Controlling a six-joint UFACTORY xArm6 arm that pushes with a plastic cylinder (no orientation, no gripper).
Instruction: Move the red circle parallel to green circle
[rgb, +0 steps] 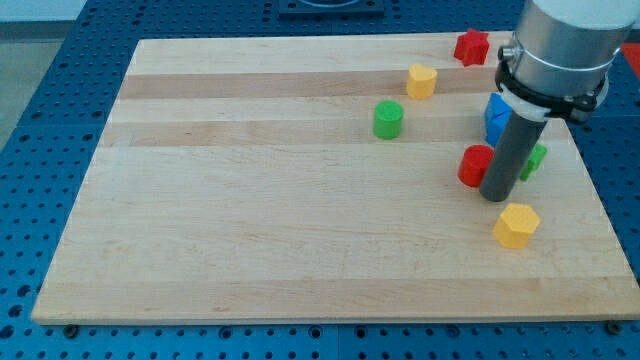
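The red circle lies at the right of the wooden board, partly hidden behind my rod. My tip rests on the board, touching the red circle's lower right side. The green circle stands up and to the left of the red circle, apart from it.
A yellow hexagon lies just below and right of my tip. A blue block and a green block are partly hidden behind the rod. A yellow block and a red star sit near the view's top.
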